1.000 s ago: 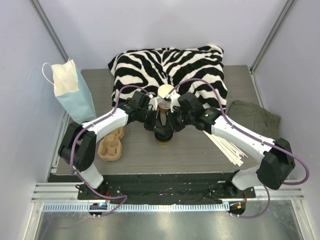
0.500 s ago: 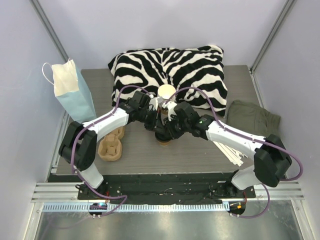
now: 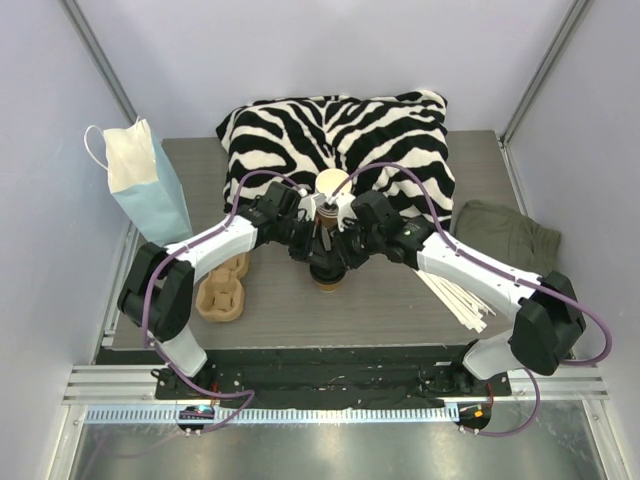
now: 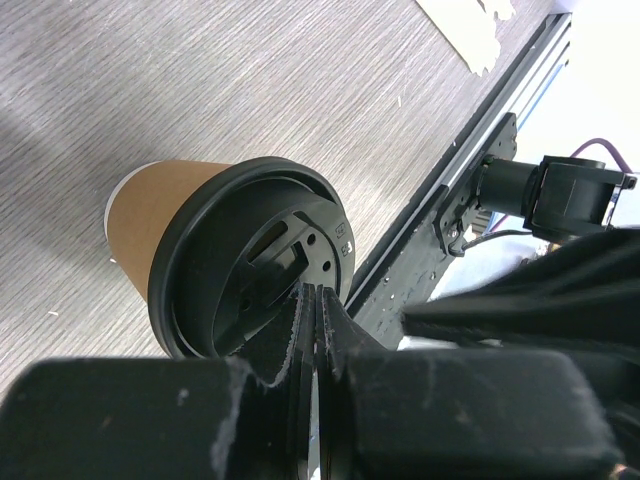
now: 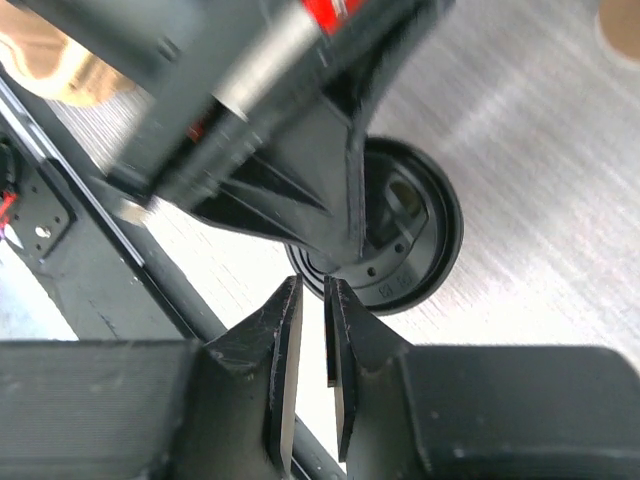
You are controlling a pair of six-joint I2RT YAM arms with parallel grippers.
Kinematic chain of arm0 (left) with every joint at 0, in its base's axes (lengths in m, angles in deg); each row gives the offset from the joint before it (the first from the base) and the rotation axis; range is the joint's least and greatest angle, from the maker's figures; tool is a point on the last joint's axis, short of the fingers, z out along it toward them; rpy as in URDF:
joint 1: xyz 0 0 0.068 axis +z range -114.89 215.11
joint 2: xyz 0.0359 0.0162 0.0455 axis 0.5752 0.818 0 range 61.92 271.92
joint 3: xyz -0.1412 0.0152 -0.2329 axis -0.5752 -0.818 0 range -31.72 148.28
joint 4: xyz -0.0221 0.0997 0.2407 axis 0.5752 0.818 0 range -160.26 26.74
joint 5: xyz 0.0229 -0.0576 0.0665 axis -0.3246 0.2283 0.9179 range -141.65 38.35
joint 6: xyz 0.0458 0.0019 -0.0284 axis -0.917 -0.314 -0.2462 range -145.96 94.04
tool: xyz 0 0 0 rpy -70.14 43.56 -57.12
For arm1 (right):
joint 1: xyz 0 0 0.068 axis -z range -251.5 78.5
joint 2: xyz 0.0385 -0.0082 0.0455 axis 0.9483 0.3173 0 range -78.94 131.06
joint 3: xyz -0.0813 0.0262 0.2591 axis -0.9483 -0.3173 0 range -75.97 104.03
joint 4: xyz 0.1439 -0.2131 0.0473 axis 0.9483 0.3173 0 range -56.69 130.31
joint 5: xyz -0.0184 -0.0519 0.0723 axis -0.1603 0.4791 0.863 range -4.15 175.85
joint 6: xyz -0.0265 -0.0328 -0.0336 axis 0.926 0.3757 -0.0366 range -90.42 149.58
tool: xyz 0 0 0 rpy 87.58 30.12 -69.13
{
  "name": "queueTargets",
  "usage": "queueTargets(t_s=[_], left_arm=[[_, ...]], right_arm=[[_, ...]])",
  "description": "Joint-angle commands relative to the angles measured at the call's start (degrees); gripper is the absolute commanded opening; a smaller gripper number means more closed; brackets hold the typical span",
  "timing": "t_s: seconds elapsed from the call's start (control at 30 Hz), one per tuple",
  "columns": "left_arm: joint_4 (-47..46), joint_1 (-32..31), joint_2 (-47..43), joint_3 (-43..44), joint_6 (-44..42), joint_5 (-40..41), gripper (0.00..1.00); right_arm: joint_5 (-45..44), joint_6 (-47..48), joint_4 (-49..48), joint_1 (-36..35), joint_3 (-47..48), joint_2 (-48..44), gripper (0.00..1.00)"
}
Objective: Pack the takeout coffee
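The takeout coffee (image 4: 165,225), a tan paper cup under a black lid (image 4: 255,265), stands on the grey table (image 3: 400,300) in front of the two arms. My left gripper (image 4: 316,292) is shut with nothing between its fingers, and its tips rest on the lid's top near the rim. My right gripper (image 5: 312,284) hangs just over the lid's (image 5: 415,235) near edge, jaws a narrow slit apart with bare table showing through. In the top view both grippers (image 3: 316,250) (image 3: 343,258) meet over the cup (image 3: 328,284) and hide most of it.
A stack of lidless tan cups (image 3: 333,185) rises just behind the grippers, before a zebra pillow (image 3: 340,135). A brown cup carrier (image 3: 222,297) lies left, a blue-and-white paper bag (image 3: 148,185) stands far left. White stirrers (image 3: 458,303) and a green cloth (image 3: 510,235) lie right.
The right arm has sunk slightly, staying over the cup. The left arm and the cup have stayed put.
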Motion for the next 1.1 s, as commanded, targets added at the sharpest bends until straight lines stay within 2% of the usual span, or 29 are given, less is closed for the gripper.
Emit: queueTargets(t_s=[0.0,0.17,0.27,0.43,0.53,0.6,0.63,0.73,0.93,1.07], left_arm=[[3.8,-0.2,1.9,-1.0,-2.6,5.3,0.04],[3.7,-0.2,2.2,-1.0,-2.6,5.0,0.04],[3.9,-0.1,2.1,-0.7,-2.8,4.9,0.04],[4.1,-0.1,0.9,-0.1,-3.5,4.7,0.07],[5.1,0.1,-0.4,1.7,-4.9,3.4,0.13],[5.6,0.5,-2.6,2.7,-5.8,2.0,0.23],[5.5,1.2,-3.8,2.8,-5.8,1.3,0.32],[5.1,3.5,-8.5,2.0,-5.0,-0.8,0.43],[7.0,8.8,-12.7,-3.2,-1.6,-2.0,0.52],[7.5,9.4,-11.7,-5.9,0.0,-1.3,0.52]], right_arm=[[0.4,0.6,-1.9,0.0,-4.9,-0.5,0.23],[-0.5,1.4,-3.4,0.0,-8.6,0.6,0.23],[-0.2,1.4,-3.2,0.4,-7.6,0.5,0.23],[6.8,0.2,-1.9,3.3,-3.3,-1.3,0.25],[12.4,-1.7,-1.8,6.0,-2.3,-2.7,0.27],[14.4,-2.7,-1.9,9.5,-1.8,-3.3,0.29],[15.6,-2.8,-1.8,10.8,-1.5,-3.6,0.3],[15.7,-1.4,-1.7,13.9,-0.9,-2.6,0.36],[18.7,-3.9,-3.8,15.2,0.6,2.4,0.5],[20.8,-7.4,-8.3,15.2,-0.7,5.0,0.52]])
